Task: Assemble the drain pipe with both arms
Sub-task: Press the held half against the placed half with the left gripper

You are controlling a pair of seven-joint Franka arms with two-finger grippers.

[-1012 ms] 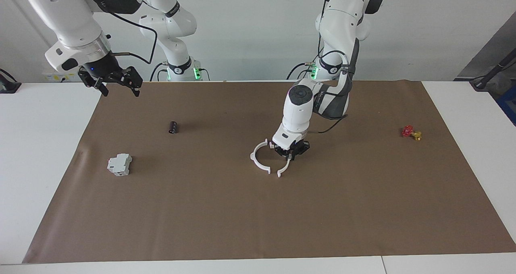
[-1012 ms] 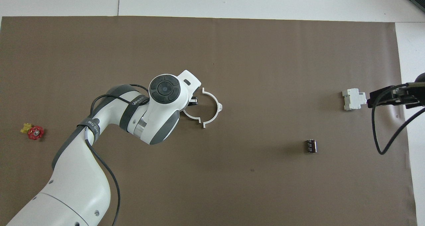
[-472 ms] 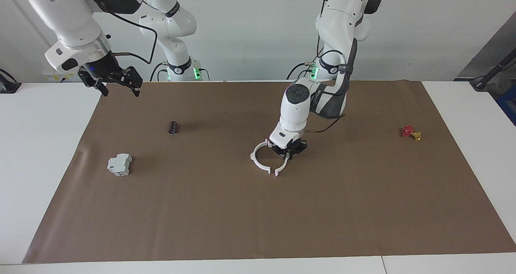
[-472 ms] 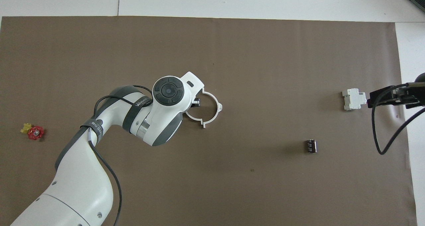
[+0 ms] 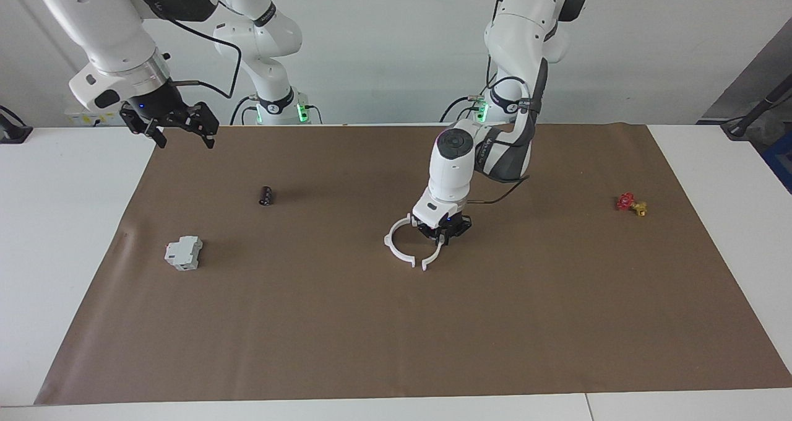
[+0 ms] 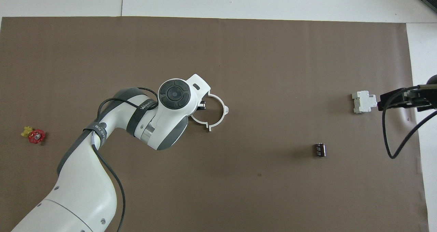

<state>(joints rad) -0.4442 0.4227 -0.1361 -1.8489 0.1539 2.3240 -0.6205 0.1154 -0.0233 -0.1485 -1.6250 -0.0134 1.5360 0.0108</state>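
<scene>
Down at the middle of the brown mat point(image 5: 396, 322), the left gripper point(image 5: 443, 234) sits low with its fingers closed on one white half-ring point(image 5: 434, 255) of the drain pipe — the half toward the left arm's end of the table. In the facing view, that held half curves from the gripper down to about 6 o'clock of the ring, where its end tab comes just beside the tab of the other half-ring point(image 5: 396, 243), which lies flat on the mat and fills the arc from roughly 6 o'clock round to 12 o'clock. In the overhead view the two pieces read as a nearly closed ring, the lying half point(image 6: 220, 112) in plain sight and the held half point(image 6: 198, 118) partly covered by the left arm's wrist; whether the tabs nearest the robots actually touch I cannot tell. The right gripper point(image 5: 179, 124) hangs in the air over the mat's corner at the right arm's end, its fingers spread wide and holding nothing — that arm waits. Below it on the mat, a small black cylinder point(image 5: 266, 195) lies nearer the robots than a grey-white boxy block point(image 5: 184, 252), both well apart from the ring. At the left arm's end, about 3 o'clock from the ring in the facing view, rests a small red and yellow valve point(image 5: 631, 203).
</scene>
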